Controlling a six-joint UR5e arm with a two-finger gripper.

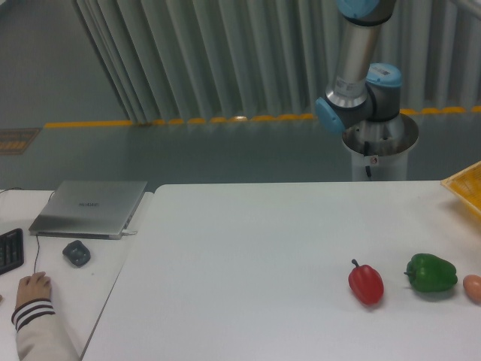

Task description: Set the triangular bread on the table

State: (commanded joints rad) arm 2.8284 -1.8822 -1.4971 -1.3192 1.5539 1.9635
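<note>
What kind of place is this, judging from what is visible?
Probably a robotics lab or test workspace: a robot arm stands on a pedestal behind a white table, a closed laptop lies on a side desk, and a yellow floor line marks the area.

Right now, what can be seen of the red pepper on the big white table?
The red pepper is a small, glossy bell pepper, looking like plastic, with a short dark stem pointing up and to the left. It lies whole on the white table, towards the right of its near edge, casting a soft shadow beneath. The green pepper sits to its right with a clear gap between them. Nothing but the tabletop touches it, and the arm's tool is out of view.
</note>
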